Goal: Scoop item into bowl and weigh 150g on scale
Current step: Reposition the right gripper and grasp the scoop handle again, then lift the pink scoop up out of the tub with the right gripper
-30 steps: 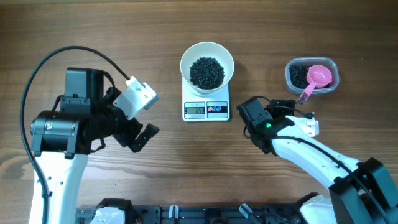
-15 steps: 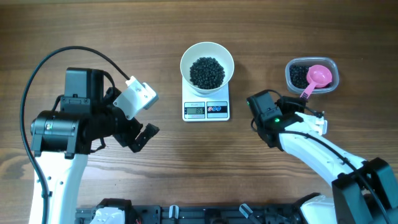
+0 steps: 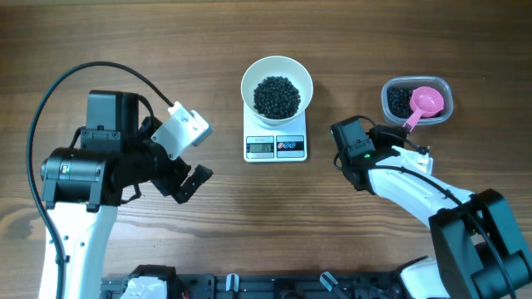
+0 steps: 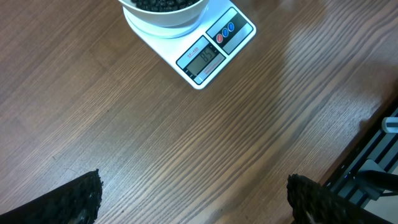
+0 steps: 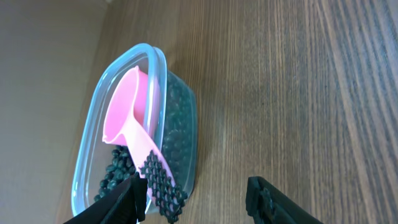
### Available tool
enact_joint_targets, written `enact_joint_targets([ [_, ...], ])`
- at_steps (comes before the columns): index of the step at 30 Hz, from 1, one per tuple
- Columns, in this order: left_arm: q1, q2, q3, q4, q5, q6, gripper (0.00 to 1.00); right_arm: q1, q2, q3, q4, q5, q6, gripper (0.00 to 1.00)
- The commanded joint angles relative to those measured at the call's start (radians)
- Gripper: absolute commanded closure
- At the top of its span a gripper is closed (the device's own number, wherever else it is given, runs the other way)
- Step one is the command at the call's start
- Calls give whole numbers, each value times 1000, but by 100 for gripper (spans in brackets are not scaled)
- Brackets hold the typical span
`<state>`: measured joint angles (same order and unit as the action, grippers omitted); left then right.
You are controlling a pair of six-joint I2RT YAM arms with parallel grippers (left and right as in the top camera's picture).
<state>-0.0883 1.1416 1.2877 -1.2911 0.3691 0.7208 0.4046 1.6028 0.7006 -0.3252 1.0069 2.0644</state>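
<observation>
Most of the scooping looks done to you from here: the white bowl [image 3: 248,87] sits squarely on the scale [image 3: 275,151], and a dark heap of beans [image 3: 277,96] covers its bottom. The scale's display reads about 85, but nothing in view tells the target, so you cannot confirm whether the target weight is met. Judge the task as late but unconfirmed; what may be left is a top-up scoop or 2 and a check of the reading.

The pink scoop [image 3: 427,101] lies in the clear tub [image 5: 93,124], bowl-end down among the leftover beans [image 5: 177,134], its gridded handle poking over the rim. Your right gripper [image 5: 194,186] is right at that handle: the jaws stand apart, the handle tip just beside 1 finger, not clamped. Your left gripper [image 4: 193,199] hangs over bare wood, well apart from the scale, jaws wide and holding nothing.

Count: 1 bowl, 1 scale with 3 buttons, 1 tub, 1 scoop, 2 grippers, 2 heaps of beans. The beans themselves are too many to count.
</observation>
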Motion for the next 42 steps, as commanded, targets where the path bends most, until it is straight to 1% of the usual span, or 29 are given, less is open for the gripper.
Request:
enact_joint_targets([
  [1, 8, -9, 6, 0, 23, -2, 0, -8, 11, -8, 15, 34, 4, 43],
  [5, 8, -9, 6, 0, 23, -3, 0, -21, 11, -8, 21, 43, 4, 43],
  [9, 8, -9, 6, 0, 23, -3, 0, -35, 11, -8, 51, 43, 3, 48],
  [13, 8, -9, 6, 0, 23, -3, 0, -44, 11, -8, 81, 42, 3, 49],
  [16, 8, -9, 6, 0, 23, -3, 0, -46, 11, -8, 105, 39, -22, 52],
  [23, 8, -9, 6, 0, 23, -3, 0, -47, 11, -8, 111, 40, -27, 54],
  [24, 8, -9, 6, 0, 23, -3, 0, -49, 11, -8, 111, 39, -29, 56],
  [26, 8, -9, 6, 0, 23, -3, 0, -52, 11, -8, 111, 40, -34, 63],
  [28, 8, -9, 6, 0, 23, -3, 0, -57, 11, -8, 123, 39, -49, 68],
  [32, 8, -9, 6, 0, 23, -3, 0, -59, 11, -8, 131, 39, -53, 76],
  [34, 8, -9, 6, 0, 23, -3, 0, -59, 11, -8, 130, 32, -53, 78],
  [39, 8, -9, 6, 0, 23, -3, 0, -59, 11, -8, 130, 1, -75, 96],
  [42, 8, -9, 6, 0, 23, -3, 0, -59, 11, -8, 129, -20, -76, 96],
])
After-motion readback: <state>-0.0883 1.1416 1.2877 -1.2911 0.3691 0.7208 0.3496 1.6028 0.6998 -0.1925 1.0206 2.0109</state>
